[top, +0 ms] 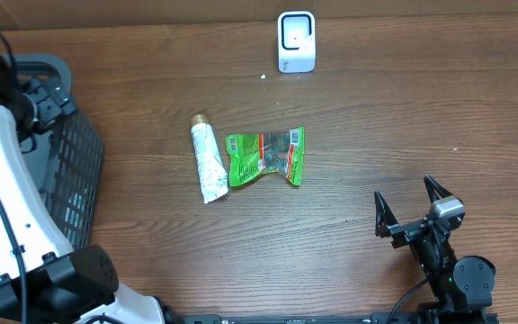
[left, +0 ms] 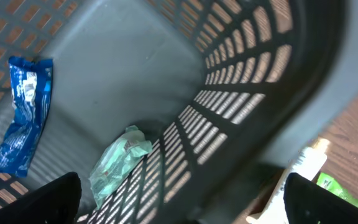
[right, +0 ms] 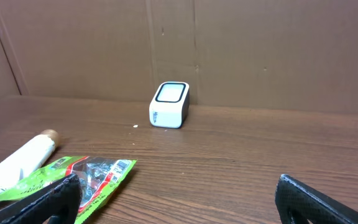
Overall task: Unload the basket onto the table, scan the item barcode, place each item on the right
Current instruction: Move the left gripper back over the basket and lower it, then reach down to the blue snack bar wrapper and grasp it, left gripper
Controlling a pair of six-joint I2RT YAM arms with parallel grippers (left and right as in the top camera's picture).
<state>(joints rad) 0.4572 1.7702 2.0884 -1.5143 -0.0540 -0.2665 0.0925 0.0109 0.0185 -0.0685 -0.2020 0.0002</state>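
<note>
A white barcode scanner [top: 296,41] stands at the back of the table, also in the right wrist view [right: 169,104]. Mid-table lie two items side by side: a white tube [top: 207,163] and a green snack packet [top: 266,157], whose printed code faces up [right: 73,177]. My right gripper [top: 409,205] rests open near the front right, well clear of both, with nothing between its fingers [right: 48,202]. My left gripper [left: 182,205] hangs open and empty over the basket [top: 70,171] at the left.
Inside the dark mesh basket [left: 260,93] lie a blue packet [left: 22,112] and a pale green packet [left: 117,162]. The tube [left: 309,163] shows just past the basket's rim. A brown wall backs the table behind the scanner.
</note>
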